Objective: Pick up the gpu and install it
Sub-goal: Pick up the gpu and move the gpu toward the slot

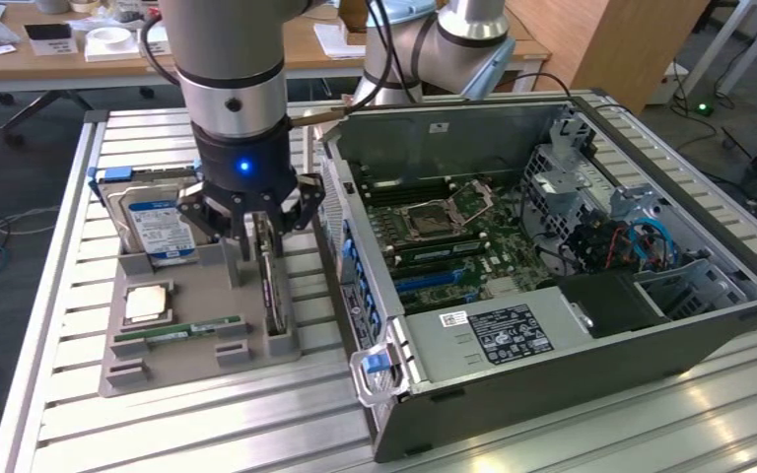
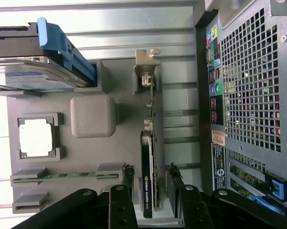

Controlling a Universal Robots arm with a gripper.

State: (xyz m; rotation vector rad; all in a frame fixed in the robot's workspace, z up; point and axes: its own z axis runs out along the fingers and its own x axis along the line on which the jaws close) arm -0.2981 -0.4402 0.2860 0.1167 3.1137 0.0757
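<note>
The gpu (image 1: 272,288) stands on edge in a slot at the exterior view's right side of the grey parts tray (image 1: 201,367). In the wrist view the gpu (image 2: 150,167) shows as a thin dark card with a silver bracket at its far end. My gripper (image 1: 259,239) hangs straight over it, lowered so that a finger sits on each side of the card. Both fingertips (image 2: 128,180) stand a little off the card's faces, so my gripper (image 2: 150,183) is open and straddles the gpu without clamping it.
The tray also holds a hard drive (image 1: 155,225) with a blue-white label, a CPU (image 1: 146,303) and a RAM stick (image 1: 178,331). The open computer case (image 1: 589,325) lies close on the exterior view's right, its motherboard (image 1: 438,236) exposed. The case's rear wall (image 2: 248,95) stands near the gpu.
</note>
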